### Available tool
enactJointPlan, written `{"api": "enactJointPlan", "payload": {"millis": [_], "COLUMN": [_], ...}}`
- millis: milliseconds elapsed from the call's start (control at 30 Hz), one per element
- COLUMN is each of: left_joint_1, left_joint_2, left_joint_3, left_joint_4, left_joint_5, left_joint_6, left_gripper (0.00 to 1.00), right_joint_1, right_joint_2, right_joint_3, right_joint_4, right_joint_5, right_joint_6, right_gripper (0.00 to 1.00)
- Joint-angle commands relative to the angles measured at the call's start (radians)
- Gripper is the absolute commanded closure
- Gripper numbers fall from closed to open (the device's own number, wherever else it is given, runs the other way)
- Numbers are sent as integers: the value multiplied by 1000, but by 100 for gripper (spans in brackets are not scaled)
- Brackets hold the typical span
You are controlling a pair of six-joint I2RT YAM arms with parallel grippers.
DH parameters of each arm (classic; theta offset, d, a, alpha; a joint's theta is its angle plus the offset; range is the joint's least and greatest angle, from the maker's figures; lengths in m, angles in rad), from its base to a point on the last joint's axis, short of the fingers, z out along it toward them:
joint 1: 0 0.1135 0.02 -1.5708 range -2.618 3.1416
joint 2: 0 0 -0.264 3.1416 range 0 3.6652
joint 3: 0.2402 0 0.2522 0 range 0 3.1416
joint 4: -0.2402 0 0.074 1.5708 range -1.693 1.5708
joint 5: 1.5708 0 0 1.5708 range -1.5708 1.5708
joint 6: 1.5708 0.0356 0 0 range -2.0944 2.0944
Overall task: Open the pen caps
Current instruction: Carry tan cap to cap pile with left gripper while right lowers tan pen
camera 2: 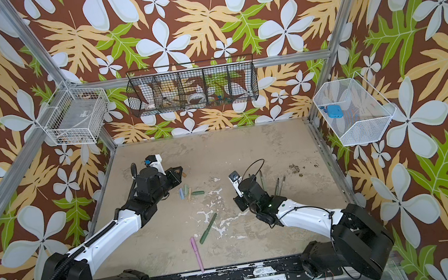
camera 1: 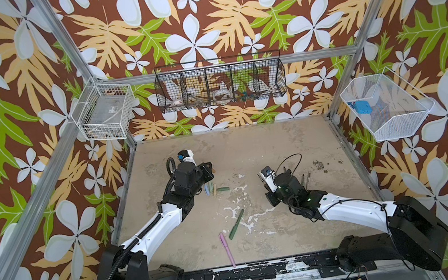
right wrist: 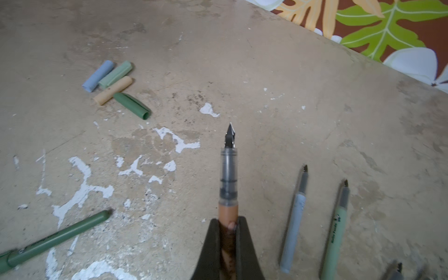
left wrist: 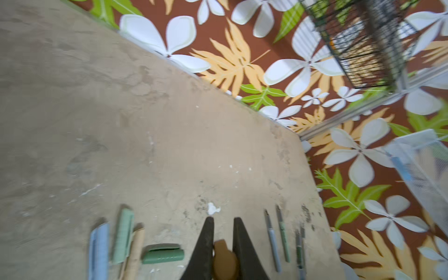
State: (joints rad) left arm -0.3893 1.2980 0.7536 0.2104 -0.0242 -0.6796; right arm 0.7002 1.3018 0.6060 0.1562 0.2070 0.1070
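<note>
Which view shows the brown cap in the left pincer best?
The left wrist view: the brown cap sits clamped in the left pincer, close up. In both top views it is a small brown speck at the pincer's end. The right wrist view shows only the brown pen.

Far tabletop (camera 1: 248, 149) lies open; loose caps (right wrist: 116, 74), pen bodies (right wrist: 294, 218) and capped pens (camera 1: 236, 223) clutter the middle.

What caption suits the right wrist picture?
Right hand shut on an uncapped brown plastic fountain pen; four short plastic caps lie clustered on the beige table.
</note>
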Motion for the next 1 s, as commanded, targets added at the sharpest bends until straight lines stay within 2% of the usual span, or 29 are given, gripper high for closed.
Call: {"api": "enactJointPlan", "payload": {"millis": [0,133,367,567,800,967], "left_joint_1": [7,51,74,103,109,112], "left_joint_2": [3,10,38,92,129,174], "left_joint_3": [-19,-60,-94,-115,-103,-73], "left_joint_4": [-102,-117,-128,-140,-141,-170], "left_joint_5": [-154,-163,-205,-154,-142,-128], "left_joint_6": [17,10,53,60,89,98], "left_gripper": [100,100,100,100,100,100], "right_joint_1": [-28,-91,-232,-292,-372,-445], "right_joint_2": [-17,-48,-79,-55,3,66], "right_joint_3": [-14,-39,-80,-80,-67,-52], "right_joint_4": [8,12,6,0,7,20], "right_joint_5": [70,80,82,108,35,-77], "right_joint_6": [57,95,184,225,269,295], "right_gripper": [100,100,100,100,100,100]}}
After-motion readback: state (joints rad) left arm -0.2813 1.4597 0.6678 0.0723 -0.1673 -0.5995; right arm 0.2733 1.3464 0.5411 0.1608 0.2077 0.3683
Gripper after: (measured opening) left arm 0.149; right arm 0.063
